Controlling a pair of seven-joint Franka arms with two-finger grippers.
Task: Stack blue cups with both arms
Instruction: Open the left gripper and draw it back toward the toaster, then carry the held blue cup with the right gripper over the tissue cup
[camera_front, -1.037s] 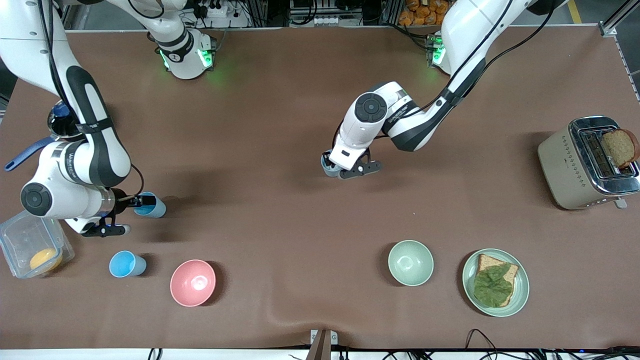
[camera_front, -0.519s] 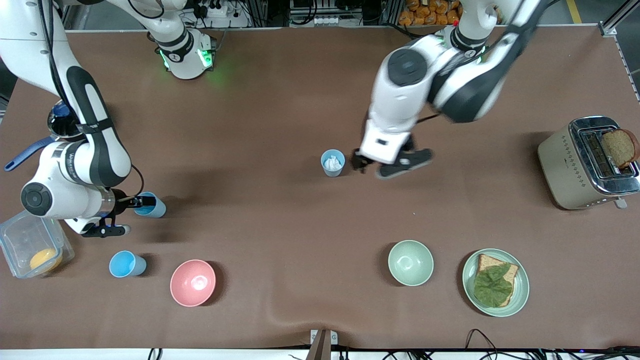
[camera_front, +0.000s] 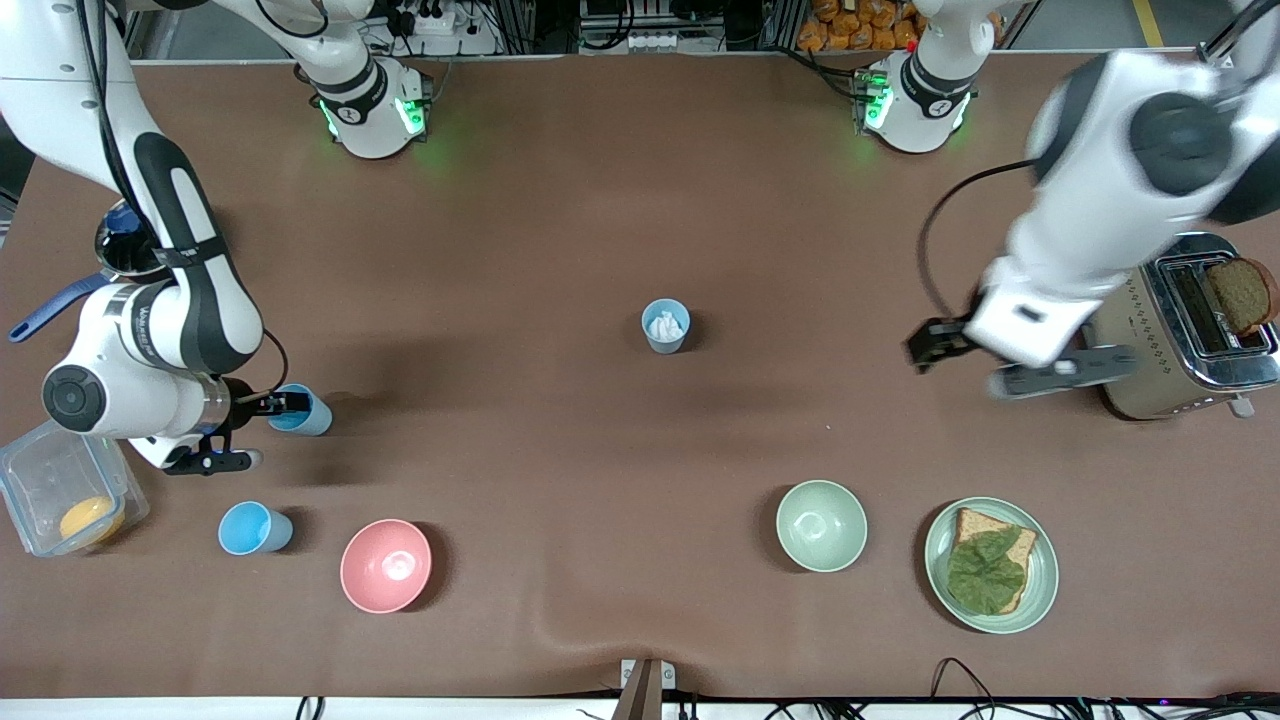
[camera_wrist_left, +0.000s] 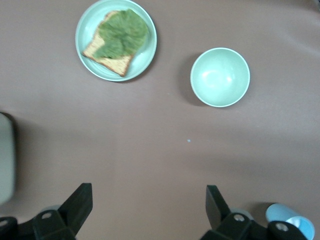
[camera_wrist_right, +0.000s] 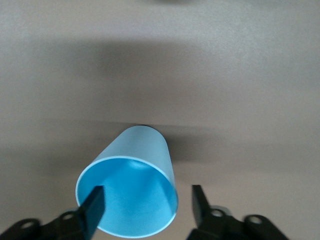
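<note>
A greyer-blue cup (camera_front: 665, 325) stands upright at the table's middle with something white inside; it also shows in the left wrist view (camera_wrist_left: 291, 223). My left gripper (camera_front: 928, 347) is open and empty (camera_wrist_left: 150, 196), up in the air beside the toaster, well away from that cup. A blue cup (camera_front: 303, 411) stands toward the right arm's end. My right gripper (camera_front: 279, 403) is open at its rim (camera_wrist_right: 146, 200), one finger over the cup's (camera_wrist_right: 131, 192) mouth and one outside the wall. Another blue cup (camera_front: 254, 528) stands nearer the front camera, beside the pink bowl.
Pink bowl (camera_front: 385, 565), pale green bowl (camera_front: 821, 525) and a plate (camera_front: 1040, 575) with bread and lettuce stand near the front edge. A toaster (camera_front: 1130, 340) holds a bread slice. A clear container (camera_front: 40, 480) and a blue-handled pan (camera_front: 120, 250) are by the right arm.
My left gripper let go of the greyer-blue cup, rose and swung away toward the toaster. The cup stays at the table's middle. The right arm has not moved.
</note>
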